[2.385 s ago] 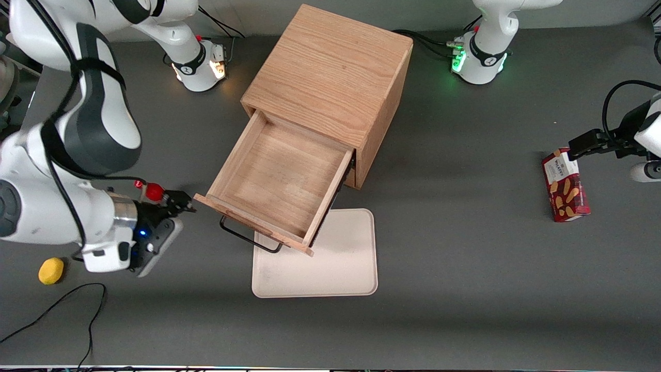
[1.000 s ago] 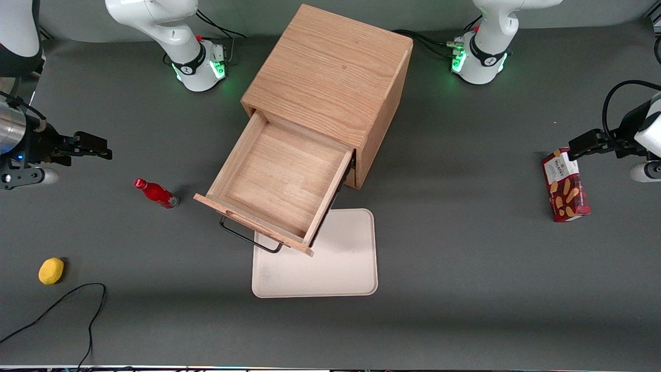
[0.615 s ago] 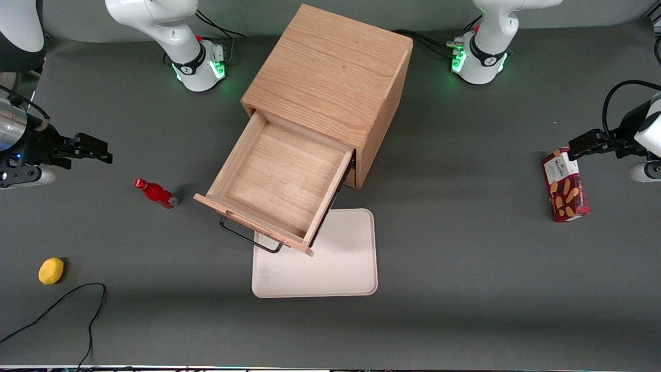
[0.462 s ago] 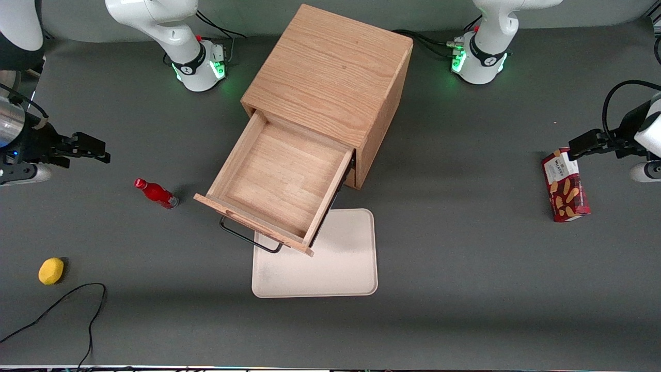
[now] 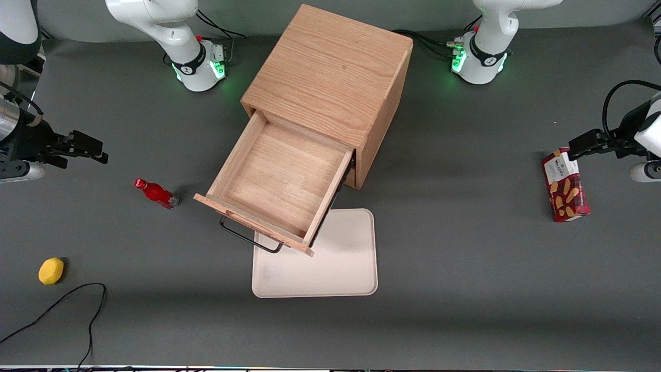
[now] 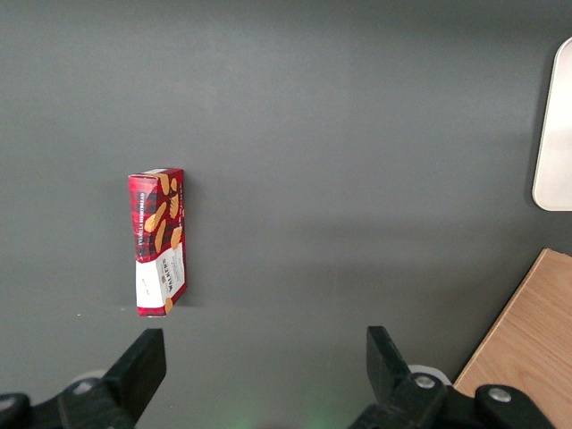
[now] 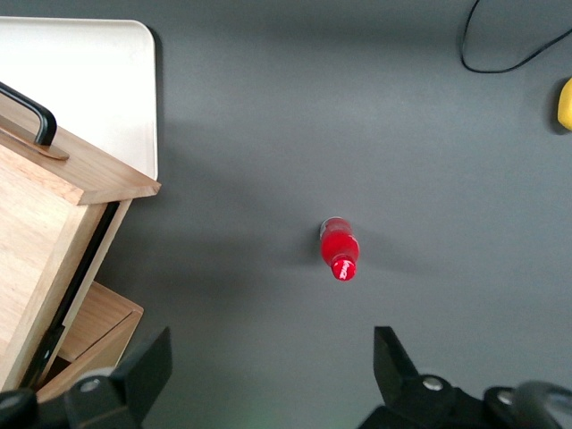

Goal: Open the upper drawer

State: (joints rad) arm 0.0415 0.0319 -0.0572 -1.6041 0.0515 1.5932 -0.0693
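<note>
The upper drawer (image 5: 281,183) of the light oak cabinet (image 5: 330,72) stands pulled far out, an empty wooden tray with a thin black wire handle (image 5: 248,240) on its front. The wrist view shows the drawer's front corner (image 7: 98,174) and handle (image 7: 31,112), with the lower drawer (image 7: 89,335) beneath it. My gripper (image 5: 90,147) hangs high over the table toward the working arm's end, well away from the drawer. Its fingers (image 7: 147,362) are spread wide with nothing between them.
A small red bottle (image 5: 156,193) stands on the table between my gripper and the drawer. A beige tray (image 5: 330,258) lies under the drawer's front. A yellow lemon (image 5: 51,270) and black cable (image 5: 62,305) lie nearer the camera. A red biscuit box (image 5: 564,186) lies toward the parked arm's end.
My arm has pulled back from beside the drawer's front corner to the table's end and risen, uncovering the red bottle. In the last second the gripper only drifted slightly. The drawer has not moved.
</note>
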